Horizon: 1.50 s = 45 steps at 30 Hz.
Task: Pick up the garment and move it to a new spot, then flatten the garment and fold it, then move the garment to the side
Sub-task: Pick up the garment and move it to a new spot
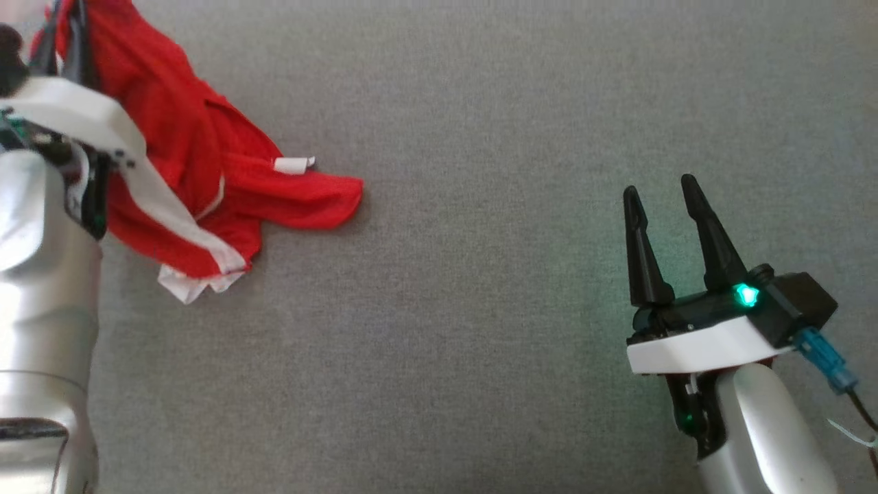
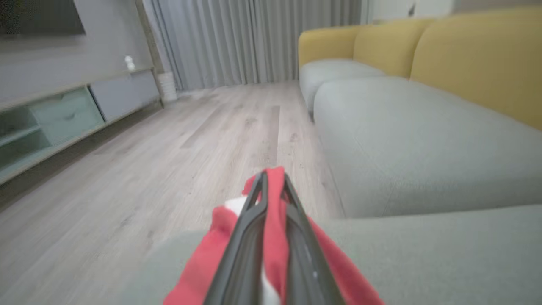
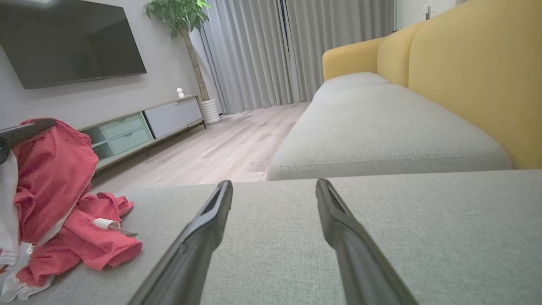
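Our left gripper pinches the red garment, our right gripper gapes empty; we judge moving, flattening, folding all remain

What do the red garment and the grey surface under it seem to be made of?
The garment: thin soft cloth, matte red with white trim; it drapes and creases. The surface: probably woven upholstery fabric, matte grey; a fine weave grain shows.
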### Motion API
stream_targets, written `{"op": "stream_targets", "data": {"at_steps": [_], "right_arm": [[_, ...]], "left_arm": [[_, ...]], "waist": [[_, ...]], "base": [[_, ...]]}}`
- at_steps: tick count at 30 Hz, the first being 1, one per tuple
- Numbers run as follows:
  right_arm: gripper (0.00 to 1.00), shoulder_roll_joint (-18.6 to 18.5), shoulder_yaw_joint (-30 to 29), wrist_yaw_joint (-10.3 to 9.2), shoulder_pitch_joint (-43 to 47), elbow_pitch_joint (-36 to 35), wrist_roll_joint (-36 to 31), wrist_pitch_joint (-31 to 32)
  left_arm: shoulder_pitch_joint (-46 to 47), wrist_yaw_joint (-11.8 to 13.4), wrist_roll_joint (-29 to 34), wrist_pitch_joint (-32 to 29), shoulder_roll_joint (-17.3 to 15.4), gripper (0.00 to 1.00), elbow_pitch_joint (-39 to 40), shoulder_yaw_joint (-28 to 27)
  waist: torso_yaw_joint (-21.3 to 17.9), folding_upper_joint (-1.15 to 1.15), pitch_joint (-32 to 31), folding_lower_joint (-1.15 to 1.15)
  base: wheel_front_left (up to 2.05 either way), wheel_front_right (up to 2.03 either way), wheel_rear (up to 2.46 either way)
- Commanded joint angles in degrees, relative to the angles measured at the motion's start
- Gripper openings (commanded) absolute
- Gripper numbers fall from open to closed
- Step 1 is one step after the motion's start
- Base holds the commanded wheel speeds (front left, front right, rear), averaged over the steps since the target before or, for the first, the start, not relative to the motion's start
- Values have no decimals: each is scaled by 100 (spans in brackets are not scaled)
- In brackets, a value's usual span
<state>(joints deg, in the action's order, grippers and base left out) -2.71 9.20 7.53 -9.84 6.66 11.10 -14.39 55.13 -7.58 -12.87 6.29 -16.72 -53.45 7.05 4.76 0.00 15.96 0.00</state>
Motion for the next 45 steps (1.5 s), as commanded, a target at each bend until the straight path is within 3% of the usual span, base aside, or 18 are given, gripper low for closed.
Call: {"op": "stream_targets", "data": {"at_steps": [1, 10, 17, 22, 30, 36, 40, 41, 42, 45], "right_arm": [[100, -17, 170, -4, 25, -130, 33, -61], [100, -17, 287, -4, 153, -46, 149, -61], [100, -17, 223, -4, 87, -101, 233, -61], [100, -17, 177, -4, -1, -171, 288, -61], [100, -17, 100, -4, -289, -341, 536, -61], [100, -17, 189, -4, -464, -487, 820, -61], [100, -17, 250, -4, -507, -538, 937, -61], [100, -17, 253, -4, -509, -546, 949, -61], [100, -17, 250, -4, -509, -553, 958, -61], [100, -17, 186, -4, -488, -579, 947, -61]], "left_arm": [[313, 12, -110, 169, -209, 0, 345, -209], [-57, 10, -599, 37, 124, 0, 1808, 84], [-700, 127, -690, -459, 611, 0, 3053, 463], [-959, 239, -685, -633, 940, 0, 3520, 742], [-1005, 424, -694, -707, 1296, 0, 3637, 1342], [-645, 601, -707, -555, 1363, 0, 3372, 1666], [-350, 729, -739, -316, 1374, 0, 2986, 1733], [-295, 770, -724, -240, 1375, 57, 2851, 1741], [-256, 807, -739, -161, 1376, 100, 2709, 1723], [-223, 837, -792, 68, 1376, 100, 2291, 1670]], "waist": [[41, 0, -198, 0], [-26, 0, -631, 0], [-385, 0, -671, 0], [-733, 0, -607, 0], [-1692, 0, -270, 0], [-2363, 0, 42, 0], [-2601, 0, 145, 0], [-2620, 0, 154, 0], [-2629, 0, 159, 0], [-2555, 0, 158, 0]], "base": [[0, 0, 0], [0, 0, 0], [0, 0, 0], [0, 0, 0], [0, 0, 0], [0, 0, 0], [0, 0, 0], [0, 0, 0], [0, 0, 0], [0, 0, 0]]}}
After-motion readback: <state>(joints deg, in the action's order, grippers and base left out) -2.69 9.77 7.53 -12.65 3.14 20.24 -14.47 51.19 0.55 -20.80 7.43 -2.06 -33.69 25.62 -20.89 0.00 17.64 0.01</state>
